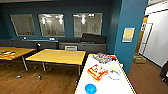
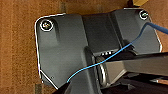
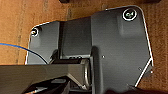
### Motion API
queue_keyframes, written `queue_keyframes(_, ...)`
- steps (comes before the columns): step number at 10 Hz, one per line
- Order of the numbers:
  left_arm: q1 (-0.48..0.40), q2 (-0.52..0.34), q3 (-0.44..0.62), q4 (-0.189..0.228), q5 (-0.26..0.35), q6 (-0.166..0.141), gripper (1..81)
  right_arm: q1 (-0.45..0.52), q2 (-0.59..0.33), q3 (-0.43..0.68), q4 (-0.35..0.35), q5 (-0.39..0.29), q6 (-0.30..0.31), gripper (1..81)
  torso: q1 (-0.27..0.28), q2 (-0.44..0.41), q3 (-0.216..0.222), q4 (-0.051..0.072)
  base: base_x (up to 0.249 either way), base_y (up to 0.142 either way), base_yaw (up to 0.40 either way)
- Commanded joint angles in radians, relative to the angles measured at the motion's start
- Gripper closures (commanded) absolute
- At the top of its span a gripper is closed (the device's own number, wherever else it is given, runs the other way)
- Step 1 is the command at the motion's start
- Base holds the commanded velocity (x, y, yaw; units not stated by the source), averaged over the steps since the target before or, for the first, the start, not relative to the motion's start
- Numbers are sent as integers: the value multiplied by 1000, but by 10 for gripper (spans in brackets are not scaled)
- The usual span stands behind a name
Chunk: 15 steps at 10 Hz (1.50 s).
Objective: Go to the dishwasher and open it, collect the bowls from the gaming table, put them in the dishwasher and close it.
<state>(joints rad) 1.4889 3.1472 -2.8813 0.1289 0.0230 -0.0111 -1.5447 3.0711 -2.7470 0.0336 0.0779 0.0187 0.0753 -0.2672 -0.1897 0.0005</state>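
Nearest in the head view, the gaming table (image 1: 125, 82), long and narrow with a white top and dark edge, runs lengthwise straight away from the camera toward a teal pillar (image 1: 130, 30). At its close end sits the solid blue bowl (image 1: 90, 88), upright. Farther along lie an orange-patterned game (image 1: 97, 72) and, beside it, a pale bowl with a blue rim (image 1: 114, 74); a colourful board game (image 1: 102, 58) rests at the far end. Beyond stand yellow-topped tables (image 1: 58, 56). Both wrist views look down on wooden floor (image 2: 17, 50); whether either gripper is open or closed cannot be told.
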Motion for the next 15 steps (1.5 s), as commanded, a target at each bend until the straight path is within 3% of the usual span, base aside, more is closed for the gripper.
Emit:
queue_keyframes(1,-58,4,-1,-5,49,3,10,56,-96,152,11,-43,4,10,0,0,0,0,0,0,0)
queue_keyframes(3,-58,-1,3,-6,43,-7,10,63,-263,382,60,-1,41,10,0,0,0,0,0,0,0)
queue_keyframes(6,-59,-24,33,-5,43,-7,10,64,-432,616,77,26,49,10,0,0,0,0,0,0,0)
queue_keyframes(7,-58,-43,58,-3,44,-7,10,68,-470,674,111,26,47,10,0,0,0,0,0,0,0)
queue_keyframes(9,-58,-99,158,-2,51,-6,10,74,-544,795,255,46,38,10,0,0,0,0,0,0,0)
queue_keyframes(10,-58,-130,212,0,49,-6,10,94,-592,831,259,51,36,10,0,0,0,0,0,0,0)
queue_keyframes(12,-58,-185,301,-2,43,-4,10,134,-745,1018,255,62,35,10,0,0,0,0,0,0,0)
queue_keyframes(15,-59,-193,312,-5,43,-4,10,214,-988,1286,262,74,44,10,0,0,0,0,0,0,0)
